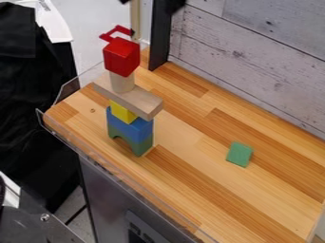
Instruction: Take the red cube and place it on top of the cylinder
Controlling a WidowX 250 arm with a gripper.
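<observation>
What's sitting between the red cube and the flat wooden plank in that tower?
In the camera view, a pale cylinder stands between the red cube above and the plank below.

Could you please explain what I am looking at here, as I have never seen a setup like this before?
There is one picture, taken by a fixed camera looking down at a slant. The machine is a black robot arm; the dark parts at the top edge are probably bits of it. On the wooden tabletop stands a tower: green arch, blue block, yellow block, wooden plank, pale cylinder and, on top, the red cube. A green block lies apart to the right. Nothing appears to be gripping the cube, which seems to rest on the cylinder.
</observation>
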